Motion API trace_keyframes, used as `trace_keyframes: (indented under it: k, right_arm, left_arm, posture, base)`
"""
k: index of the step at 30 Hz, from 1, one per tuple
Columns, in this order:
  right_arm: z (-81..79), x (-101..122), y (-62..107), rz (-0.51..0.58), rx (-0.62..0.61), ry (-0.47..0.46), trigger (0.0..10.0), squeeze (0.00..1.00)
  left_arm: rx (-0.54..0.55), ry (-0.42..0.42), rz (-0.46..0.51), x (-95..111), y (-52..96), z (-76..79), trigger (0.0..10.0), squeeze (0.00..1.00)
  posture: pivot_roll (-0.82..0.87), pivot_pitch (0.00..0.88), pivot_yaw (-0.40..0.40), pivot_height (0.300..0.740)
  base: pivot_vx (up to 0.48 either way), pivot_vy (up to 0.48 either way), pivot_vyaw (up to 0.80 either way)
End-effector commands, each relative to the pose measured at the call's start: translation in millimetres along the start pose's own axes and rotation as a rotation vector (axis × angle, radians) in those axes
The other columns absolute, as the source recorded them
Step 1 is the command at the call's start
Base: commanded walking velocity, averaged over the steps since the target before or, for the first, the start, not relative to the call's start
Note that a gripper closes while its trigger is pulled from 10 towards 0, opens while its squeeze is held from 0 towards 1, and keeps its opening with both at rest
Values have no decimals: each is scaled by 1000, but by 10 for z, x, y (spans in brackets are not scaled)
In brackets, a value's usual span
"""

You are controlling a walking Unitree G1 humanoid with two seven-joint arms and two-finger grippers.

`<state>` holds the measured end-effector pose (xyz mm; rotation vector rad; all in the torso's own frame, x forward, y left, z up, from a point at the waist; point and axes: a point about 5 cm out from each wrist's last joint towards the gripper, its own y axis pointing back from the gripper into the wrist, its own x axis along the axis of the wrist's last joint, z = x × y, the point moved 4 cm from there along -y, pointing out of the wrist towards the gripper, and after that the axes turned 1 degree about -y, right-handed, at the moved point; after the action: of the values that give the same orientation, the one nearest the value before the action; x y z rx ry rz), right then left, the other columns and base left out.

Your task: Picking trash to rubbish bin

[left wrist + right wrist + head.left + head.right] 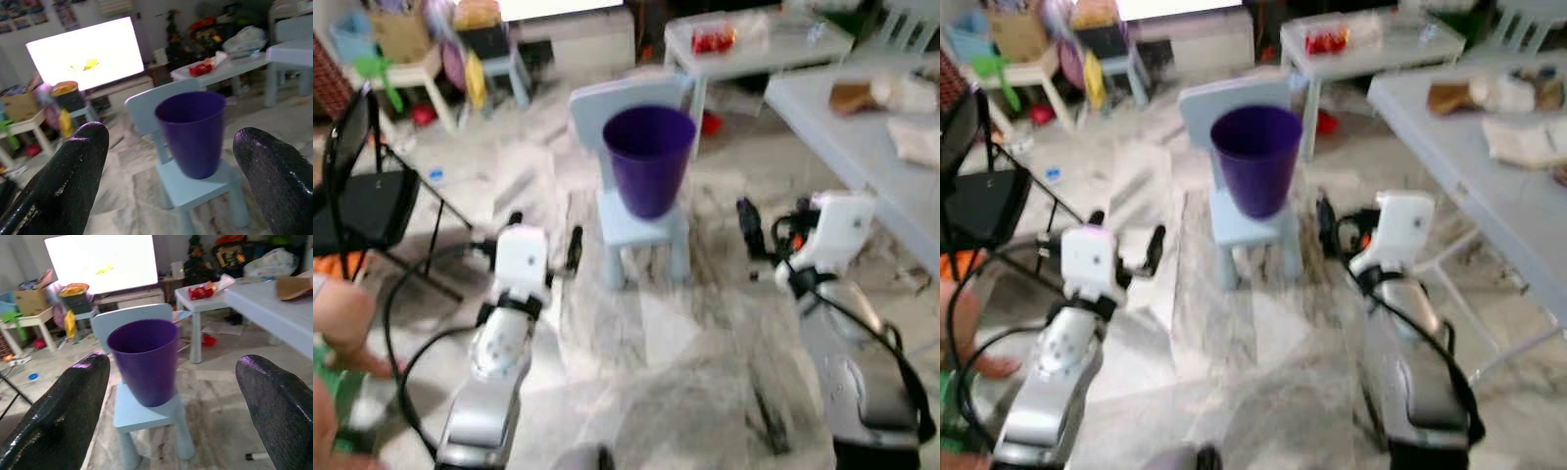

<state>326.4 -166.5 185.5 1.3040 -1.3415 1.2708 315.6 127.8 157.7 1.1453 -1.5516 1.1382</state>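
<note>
A purple bin (649, 157) stands upright on a small pale blue chair (644, 225) straight ahead of me. My left gripper (545, 235) is held out low, to the left of the chair, open with nothing between its fingers (73, 166). The right gripper (771, 227) hovers to the right of the chair, also open and empty. Both wrist views look between the fingers at the bin (193, 132) (144, 357), which is some way off. A red packet (713, 39) lies on a small white table (754, 54) behind the chair.
A long white table (862, 137) with a brown paper bag (850, 95) runs along the right. At the left stand a black folding chair (357, 196) and a person's bare leg (347, 323). Black cables loop from my arms above the marble floor. Toys and boxes clutter the back left.
</note>
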Motion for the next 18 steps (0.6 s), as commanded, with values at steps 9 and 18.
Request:
trace_keyframes:
  k: [9, 18]
  right_arm:
    - [-36, -14, -25, -13, 11, -7, 10000, 0]
    - [-44, 6, -36, -10, 12, -6, 10000, 0]
  left_arm:
    - [20, 43, -28, -18, -37, -93, 10000, 0]
    - [22, 115, -56, -53, -42, -114, 10000, 0]
  posture:
    - [23, 145, 26, 740]
    - [21, 148, 29, 740]
  base:
    - [0, 0, -800]
    - [0, 0, -800]
